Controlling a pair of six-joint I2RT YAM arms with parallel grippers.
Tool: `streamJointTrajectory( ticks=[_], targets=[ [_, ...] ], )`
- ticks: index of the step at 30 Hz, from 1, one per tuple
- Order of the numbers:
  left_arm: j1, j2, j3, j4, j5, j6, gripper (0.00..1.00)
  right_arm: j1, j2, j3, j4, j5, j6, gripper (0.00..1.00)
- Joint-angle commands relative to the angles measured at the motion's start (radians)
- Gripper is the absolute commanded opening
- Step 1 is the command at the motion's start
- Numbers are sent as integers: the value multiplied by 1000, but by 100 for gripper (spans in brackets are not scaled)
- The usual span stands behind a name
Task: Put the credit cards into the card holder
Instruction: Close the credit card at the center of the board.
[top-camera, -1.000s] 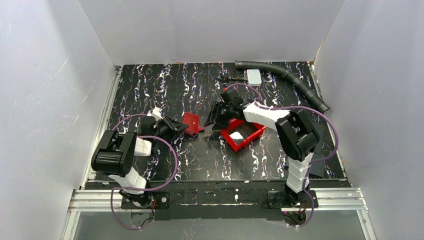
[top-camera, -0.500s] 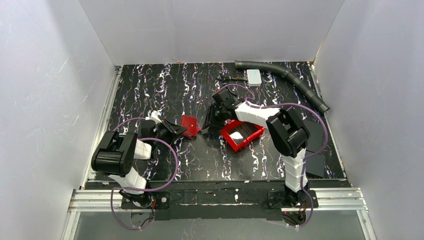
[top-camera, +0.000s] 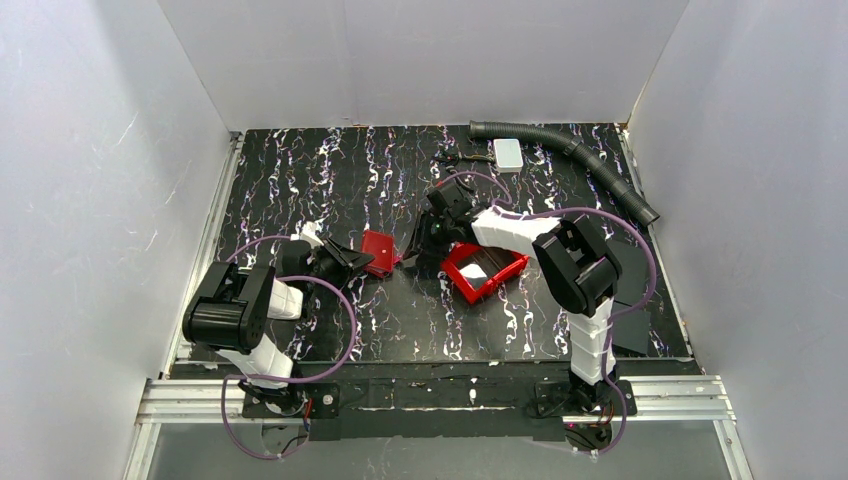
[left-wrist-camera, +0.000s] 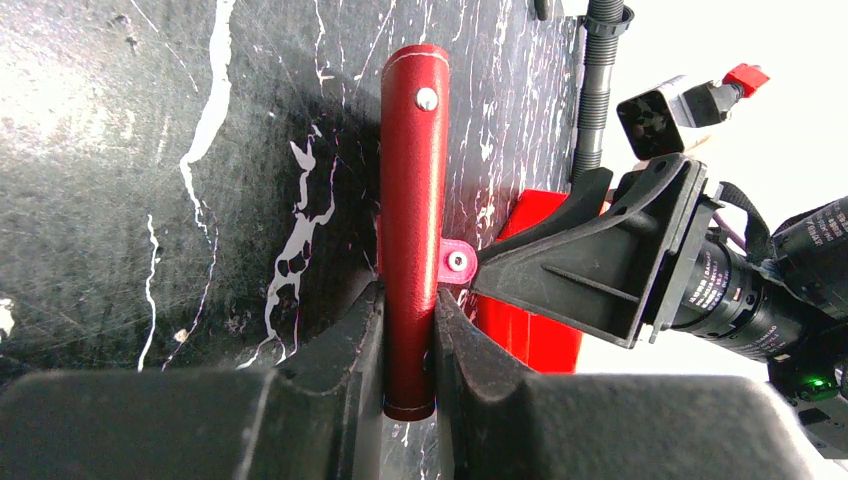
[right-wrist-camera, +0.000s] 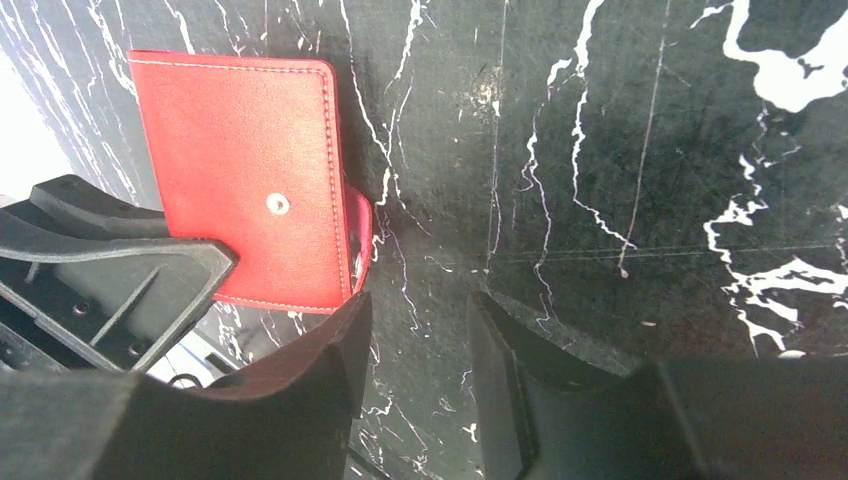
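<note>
Left wrist | left hand (left-wrist-camera: 408, 312) clamped on card holder (left-wrist-camera: 414, 180) | right hand (right-wrist-camera: 418, 322) part-open, empty, beside it

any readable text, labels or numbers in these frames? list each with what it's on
Black camera lens: white printed markings, too blurred to read.
Dark red folding card holder: no text, only a round snap button.
White boxy block: nothing readable at this size.
No legible text anywhere else.
</note>
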Motion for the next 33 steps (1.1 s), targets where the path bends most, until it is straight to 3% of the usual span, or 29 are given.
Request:
streamJointTrajectory(
  ticks=[1, 4, 9, 16, 24, 30, 33],
  targets=[
    [0, -21, -12, 22, -17, 18, 0, 5, 5, 19, 53, -17, 15, 45],
    [1, -22, -15, 22, -17, 20, 0, 5, -1, 16, 59, -25, 15, 43],
    [0, -22, -16, 22, -16, 18, 0, 5, -49, -4, 74, -20, 18, 51],
    [0, -16, -14, 22, -17, 16, 0, 5, -12, 30, 75, -35, 18, 52],
    [1, -19, -14, 22, -17, 16, 0, 7, 23, 24, 123, -62, 43, 31],
    [0, -16, -14, 22, -18, 15, 0, 7, 28, 13, 149, -78, 57, 27],
    [1, -14, -17, 22, -19, 16, 0, 7, 29, 14, 160, -77, 57, 18]
  ],
)
